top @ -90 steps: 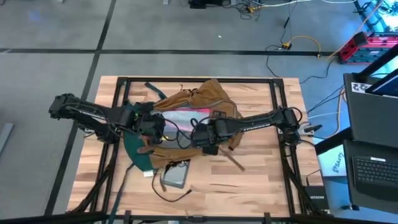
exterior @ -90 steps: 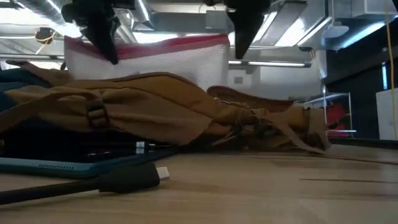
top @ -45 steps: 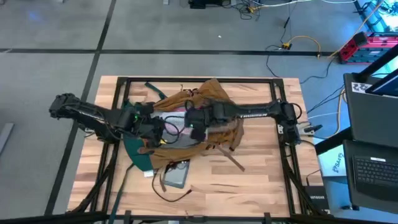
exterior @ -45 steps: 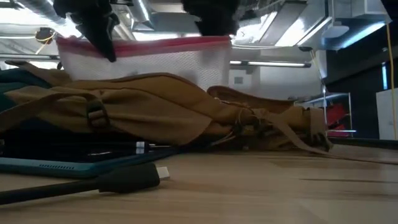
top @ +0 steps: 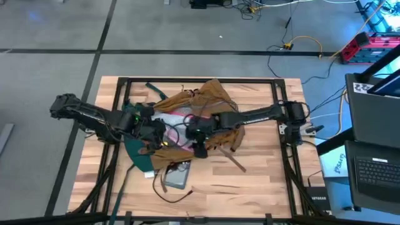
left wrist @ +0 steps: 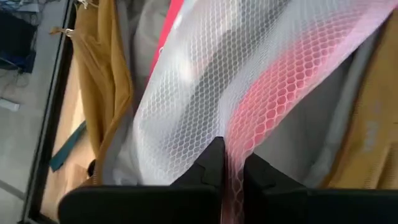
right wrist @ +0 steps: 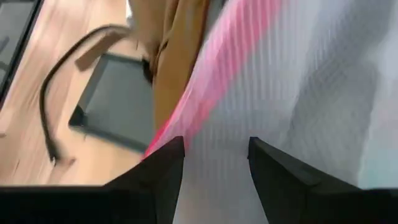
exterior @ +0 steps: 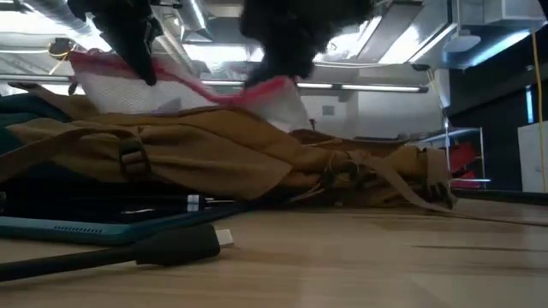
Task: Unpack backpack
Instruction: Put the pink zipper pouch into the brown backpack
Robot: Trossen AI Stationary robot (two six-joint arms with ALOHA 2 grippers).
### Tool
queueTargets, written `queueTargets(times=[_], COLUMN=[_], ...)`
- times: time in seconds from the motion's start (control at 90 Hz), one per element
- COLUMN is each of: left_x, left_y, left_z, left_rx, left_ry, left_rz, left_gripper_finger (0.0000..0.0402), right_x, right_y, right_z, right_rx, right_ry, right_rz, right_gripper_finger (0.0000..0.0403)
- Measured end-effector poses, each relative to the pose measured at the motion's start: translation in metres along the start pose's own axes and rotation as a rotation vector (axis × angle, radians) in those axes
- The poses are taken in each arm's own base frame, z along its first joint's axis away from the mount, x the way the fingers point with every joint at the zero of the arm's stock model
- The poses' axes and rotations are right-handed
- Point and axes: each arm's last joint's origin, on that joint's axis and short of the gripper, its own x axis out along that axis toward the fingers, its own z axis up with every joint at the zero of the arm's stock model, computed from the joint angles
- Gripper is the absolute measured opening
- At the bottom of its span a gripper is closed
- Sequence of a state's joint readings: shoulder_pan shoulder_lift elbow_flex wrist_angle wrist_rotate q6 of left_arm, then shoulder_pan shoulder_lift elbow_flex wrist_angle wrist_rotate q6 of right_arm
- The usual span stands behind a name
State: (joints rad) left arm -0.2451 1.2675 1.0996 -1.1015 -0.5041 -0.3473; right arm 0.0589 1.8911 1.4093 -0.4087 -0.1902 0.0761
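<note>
Rt gripper (exterior: pixel 287 68) has swung back toward bench front, dipping its end of the white mesh pink-edged pouch (exterior: pixel 184 90); fingers spread astride it, left gripper (left wrist: pixel 230 163) pinching the other end, soft tan-brown fabric backpack (top: pixel 209 103) mid-bench; pouch prob. nearly out.

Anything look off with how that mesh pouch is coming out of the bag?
Yes. The pink-edged mesh pouch hangs askew over the backpack: high at the left end effector, which pinches it, and sagging toward the right end effector, whose fingers stand apart over it. A tablet and cable lie loose on the table.
</note>
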Motion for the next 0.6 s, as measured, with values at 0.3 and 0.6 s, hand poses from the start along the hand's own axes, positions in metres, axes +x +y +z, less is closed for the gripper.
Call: queueTargets(times=[0.3,0.6], left_x=[0.000,0.000], left_y=[0.001,0.001], left_z=[0.000,0.001], left_rx=[-0.009,0.004], left_ry=[0.002,-0.007], left_rz=[0.010,0.011], left_gripper_finger=[0.0000,0.0000], right_x=[-0.082,-0.126], right_y=[-0.009,-0.036], right_z=[-0.067,-0.120], right_rx=[0.135,0.393], right_ry=[-0.210,-0.354], right_rz=[-0.339,-0.635], right_gripper_finger=[0.0167,0.0167])
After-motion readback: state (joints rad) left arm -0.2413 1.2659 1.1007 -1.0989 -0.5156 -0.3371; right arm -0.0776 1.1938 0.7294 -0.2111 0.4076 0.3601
